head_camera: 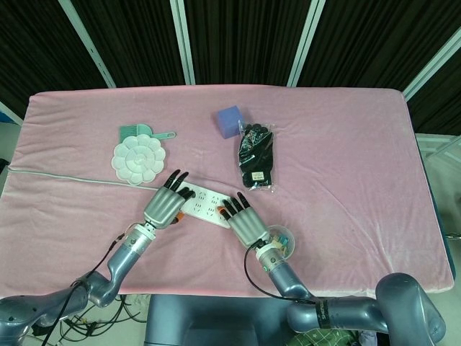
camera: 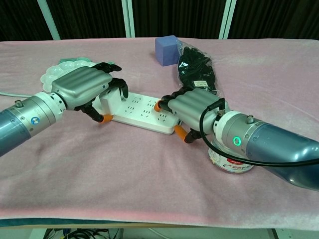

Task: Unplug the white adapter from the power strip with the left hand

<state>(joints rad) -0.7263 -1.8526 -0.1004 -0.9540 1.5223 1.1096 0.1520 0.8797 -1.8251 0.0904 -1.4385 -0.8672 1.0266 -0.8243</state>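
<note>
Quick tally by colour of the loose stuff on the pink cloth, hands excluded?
White: 3 (power strip, adapter, flower-shaped paint tray)
Green: 1 (small brush)
Blue-purple: 1 (block)
Black: 1 (bagged gloves)
Clear: 1 (small round container beside the right hand)
Total: 7

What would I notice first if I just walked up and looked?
Two silver robot hands meeting over a white power strip in the middle of the pink table. The left hand curls over the white adapter at one end; the right hand rests on the other.
</note>
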